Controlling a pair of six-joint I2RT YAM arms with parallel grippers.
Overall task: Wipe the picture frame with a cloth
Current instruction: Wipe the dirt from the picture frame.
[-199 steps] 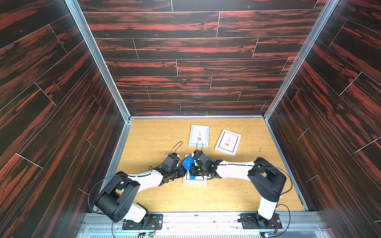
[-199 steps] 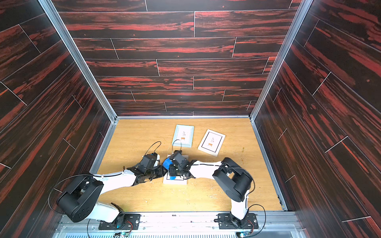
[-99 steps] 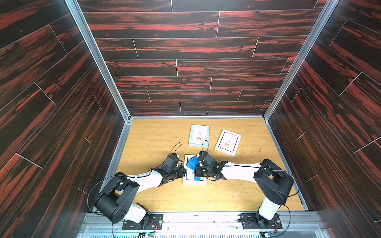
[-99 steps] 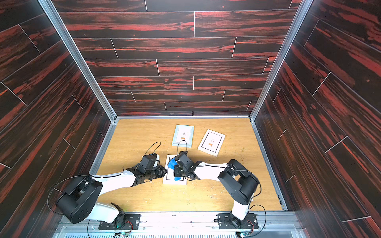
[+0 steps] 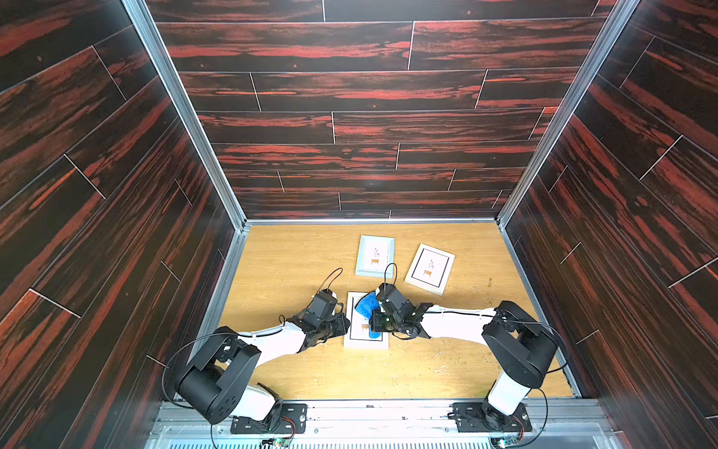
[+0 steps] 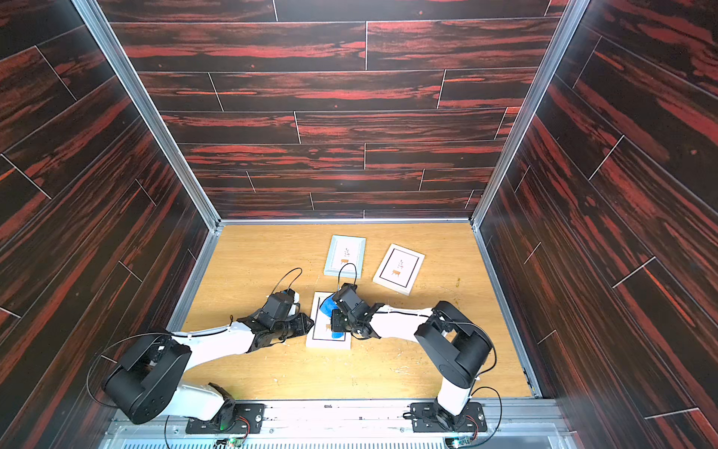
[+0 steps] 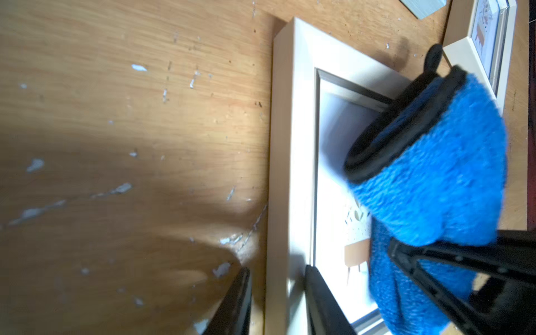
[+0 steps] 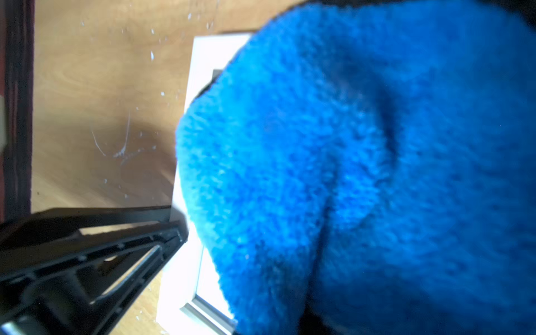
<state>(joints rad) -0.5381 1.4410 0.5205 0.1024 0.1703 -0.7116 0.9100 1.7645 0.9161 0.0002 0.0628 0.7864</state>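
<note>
A white picture frame (image 5: 365, 343) (image 6: 327, 343) lies flat on the wooden floor near the front middle. My left gripper (image 5: 344, 324) (image 7: 278, 301) is at its left side, its two fingers part open astride the frame's left rail (image 7: 293, 145). The bright blue cloth (image 5: 367, 307) (image 6: 327, 305) with black edging rests bunched on the frame's glass. My right gripper (image 5: 376, 320) is shut on it from the right. The cloth (image 8: 362, 174) fills the right wrist view and hides the right fingertips; a strip of the frame (image 8: 185, 261) shows beside it.
Two more frames lie further back: a pale blue one (image 5: 375, 256) and a white one with a black inner border (image 5: 429, 269), tilted. Dark wood-pattern walls close the floor on three sides. The floor (image 5: 295, 272) is scuffed with white flecks.
My right gripper has dragged the cloth to the right across the frame's glass, mostly in the first half second. The left gripper and the frame have stayed put.
</note>
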